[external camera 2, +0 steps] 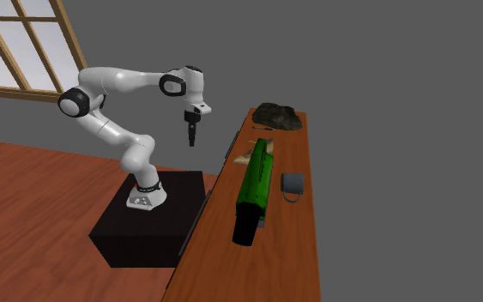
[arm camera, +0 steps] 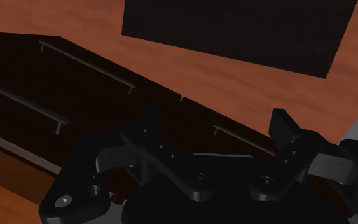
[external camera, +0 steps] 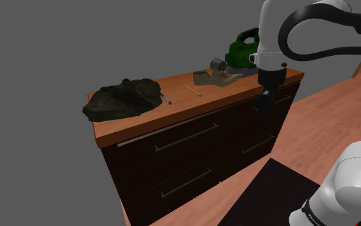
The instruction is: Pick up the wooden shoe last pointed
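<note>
On a reddish floor (external camera: pixel 339 109) before grey walls (external camera: pixel 44 51) stands a dark drawer chest (external camera: pixel 192 154) whose orange-brown top (external camera: pixel 172 106) carries, beside a grey mug (external camera: pixel 218 63), the tan shoe last (external camera: pixel 218 78), lying lengthwise with its tapered end toward the green power tool (external camera: pixel 242 48), while the gripper (external camera: pixel 265 110) hangs spread before the drawers.

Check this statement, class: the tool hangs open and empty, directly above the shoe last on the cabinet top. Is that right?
Not quite. The tool is open and empty, but it hangs out past the front edge of the cabinet, over the floor, not above the shoe last. The second exterior view shows the gap plainly.
</note>
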